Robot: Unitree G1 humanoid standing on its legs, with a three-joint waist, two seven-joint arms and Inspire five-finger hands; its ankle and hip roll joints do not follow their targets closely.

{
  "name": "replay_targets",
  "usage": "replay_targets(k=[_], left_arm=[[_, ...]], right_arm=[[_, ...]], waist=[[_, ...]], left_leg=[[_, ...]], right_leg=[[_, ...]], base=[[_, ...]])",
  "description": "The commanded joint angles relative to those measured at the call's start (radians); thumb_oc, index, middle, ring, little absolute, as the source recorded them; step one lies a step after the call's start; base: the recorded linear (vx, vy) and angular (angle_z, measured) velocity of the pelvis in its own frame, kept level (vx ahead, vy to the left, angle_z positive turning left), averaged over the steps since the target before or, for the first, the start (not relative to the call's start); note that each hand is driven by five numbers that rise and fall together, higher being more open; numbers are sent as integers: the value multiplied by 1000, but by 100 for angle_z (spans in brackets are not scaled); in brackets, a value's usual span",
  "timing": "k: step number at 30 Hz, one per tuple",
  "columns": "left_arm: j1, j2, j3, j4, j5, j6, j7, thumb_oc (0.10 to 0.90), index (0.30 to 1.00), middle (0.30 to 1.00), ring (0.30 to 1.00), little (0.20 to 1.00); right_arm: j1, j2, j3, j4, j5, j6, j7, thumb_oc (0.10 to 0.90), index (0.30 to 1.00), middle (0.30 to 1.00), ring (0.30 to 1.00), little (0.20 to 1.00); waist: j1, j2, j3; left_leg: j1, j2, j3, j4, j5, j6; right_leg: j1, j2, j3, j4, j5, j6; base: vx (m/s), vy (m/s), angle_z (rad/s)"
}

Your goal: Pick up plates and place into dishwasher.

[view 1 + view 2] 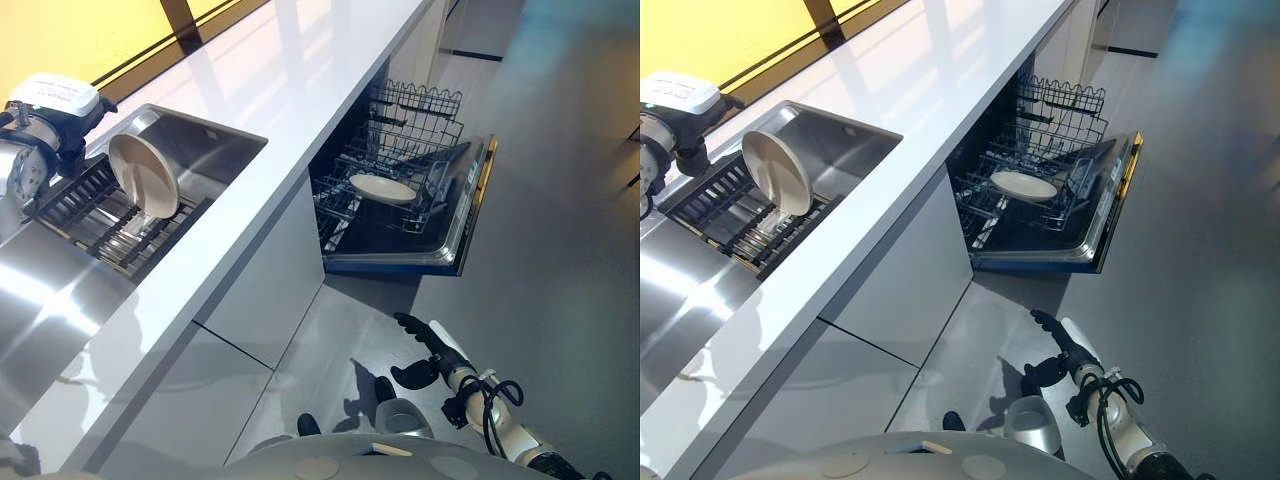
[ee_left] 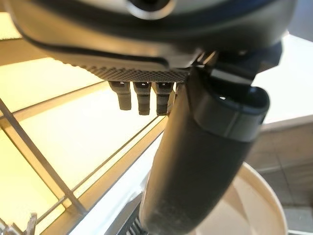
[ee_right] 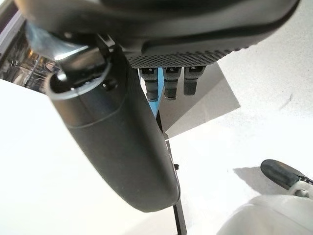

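1 cream plate stands nearly on edge in the dark slatted drying rack that sits in the steel sink, its face turned toward the counter edge. A 2nd plate of the same pale colour lies flat in the lower wire rack of the open dishwasher, with the dark blue door dropped down toward the grey floor. The upper wire rack is pulled out above and behind it.

The left hand shows in its wrist view just beside the standing plate: the thumb hangs down in front of the plate's rim (whether it touches I cannot tell), and the fingers hang straight in a short row, curled round nothing. In the left eye view the left arm comes in at the sink's far side, near the rack.

The right hand hangs low over the floor, well apart from the dishwasher and below its door. Its fingers are loosely extended and empty; its own wrist view shows the fingers straight in a row beside the thumb.

The long white countertop runs between sink and dishwasher, with white cabinet fronts beneath it and a yellow wall panel behind the sink.
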Motion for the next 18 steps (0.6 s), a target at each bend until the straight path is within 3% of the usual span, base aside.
replay_targets(k=[1,18], left_arm=[[-197,30,36,80,45,39,77,800,900,900,900,900],[-178,-47,75,124,34,157,213,800,900,900,900,900]], right_arm=[[-60,2,-41,-19,-1,-59,-31,800,900,900,900,900],[-34,25,-45,84,-25,-53,-25,800,900,900,900,900]], waist=[[-5,21,-20],[-29,8,-12]], left_leg=[[-53,-51,-57,145,-176,46],[-52,-55,-75,160,-188,53]], right_leg=[[-105,-37,16,121,57,95],[-136,-20,44,146,65,88]], base=[[83,28,-3],[81,2,-1]])
